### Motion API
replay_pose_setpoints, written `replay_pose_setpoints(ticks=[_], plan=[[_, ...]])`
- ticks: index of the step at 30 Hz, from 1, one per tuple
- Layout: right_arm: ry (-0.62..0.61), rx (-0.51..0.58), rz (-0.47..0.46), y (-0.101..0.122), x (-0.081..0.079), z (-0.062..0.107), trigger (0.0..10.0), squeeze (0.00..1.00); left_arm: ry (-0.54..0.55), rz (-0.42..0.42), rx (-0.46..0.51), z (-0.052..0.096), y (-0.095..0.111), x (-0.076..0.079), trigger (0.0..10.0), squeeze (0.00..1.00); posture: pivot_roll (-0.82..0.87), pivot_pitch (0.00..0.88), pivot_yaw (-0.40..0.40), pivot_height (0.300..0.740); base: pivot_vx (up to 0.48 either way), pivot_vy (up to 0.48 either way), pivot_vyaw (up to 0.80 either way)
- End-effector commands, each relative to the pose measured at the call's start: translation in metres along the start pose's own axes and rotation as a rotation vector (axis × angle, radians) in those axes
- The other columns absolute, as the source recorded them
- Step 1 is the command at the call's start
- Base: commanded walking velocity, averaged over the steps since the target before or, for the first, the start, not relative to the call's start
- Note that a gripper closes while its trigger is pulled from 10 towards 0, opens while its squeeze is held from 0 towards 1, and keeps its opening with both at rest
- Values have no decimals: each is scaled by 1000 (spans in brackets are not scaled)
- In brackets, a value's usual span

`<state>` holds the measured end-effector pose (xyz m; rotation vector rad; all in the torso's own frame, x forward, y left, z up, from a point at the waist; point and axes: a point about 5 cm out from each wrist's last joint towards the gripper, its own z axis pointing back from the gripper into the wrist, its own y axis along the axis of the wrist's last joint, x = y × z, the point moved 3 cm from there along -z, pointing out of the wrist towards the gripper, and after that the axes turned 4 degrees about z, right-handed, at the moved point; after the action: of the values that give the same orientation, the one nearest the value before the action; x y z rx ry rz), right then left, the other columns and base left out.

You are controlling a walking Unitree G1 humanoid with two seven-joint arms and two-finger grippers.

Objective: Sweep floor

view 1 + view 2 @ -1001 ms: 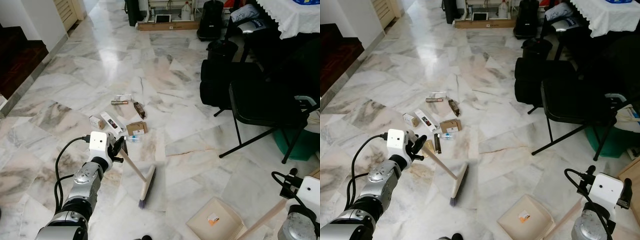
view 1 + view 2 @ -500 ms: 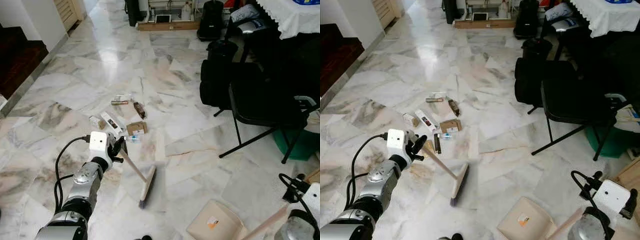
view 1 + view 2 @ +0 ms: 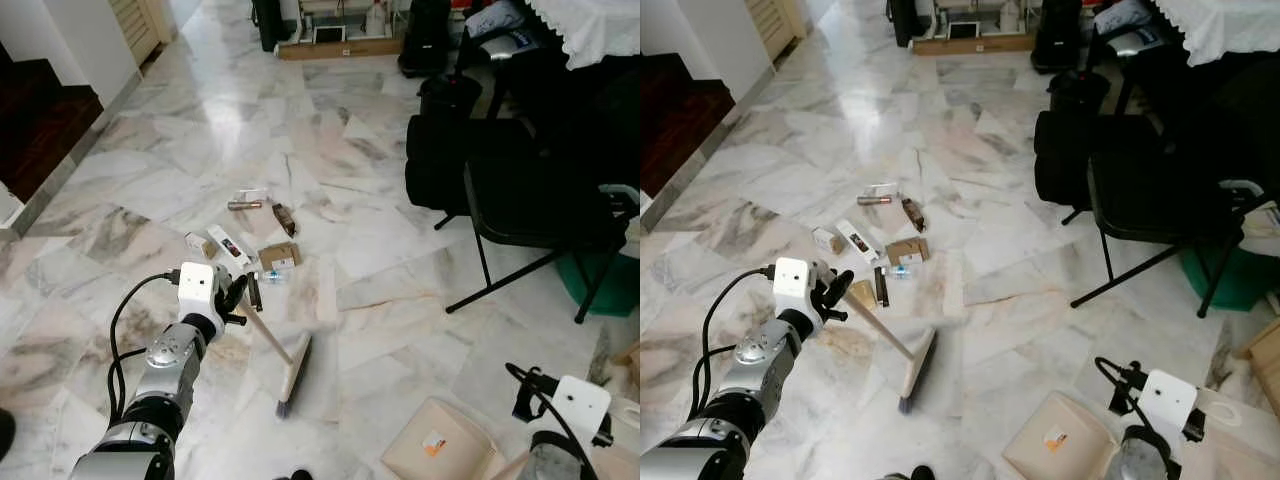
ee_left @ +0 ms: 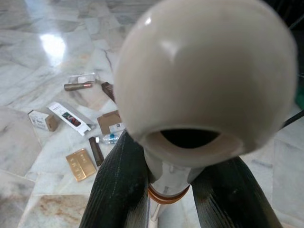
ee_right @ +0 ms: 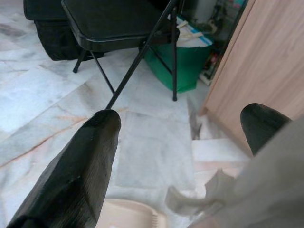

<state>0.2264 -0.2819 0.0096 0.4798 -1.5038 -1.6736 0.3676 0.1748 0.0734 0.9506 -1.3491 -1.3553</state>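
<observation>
One left tool grips the broom beside scattered litter.

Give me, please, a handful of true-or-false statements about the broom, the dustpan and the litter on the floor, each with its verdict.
1. The left hand grips the broom by its handle. True.
2. The broom's head rests on the floor. True.
3. The dustpan lies beyond the litter, by the far wall. False: it lies near the robot, on its right side.
4. The litter is already inside the dustpan. False: boxes and wrappers lie scattered on the floor, apart from the dustpan.
5. A black folding chair stands to the right. True.
</observation>
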Motion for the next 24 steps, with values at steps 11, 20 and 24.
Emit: replay_pose_setpoints(ticks=[11,20,24], plan=[[-183,18,45,-1,29,6,10000,0,-4,-22,19,-2,8,-2,10000,0,24,98,126,740,0,0,0],[-167,22,36,1,17,11,10000,0,1,-23,16,-2,7,-3,10000,0,26,100,123,740,0,0,0],[-165,21,32,1,15,11,10000,0,5,-22,12,-1,6,-4,10000,0,26,101,122,740,0,0,0]])
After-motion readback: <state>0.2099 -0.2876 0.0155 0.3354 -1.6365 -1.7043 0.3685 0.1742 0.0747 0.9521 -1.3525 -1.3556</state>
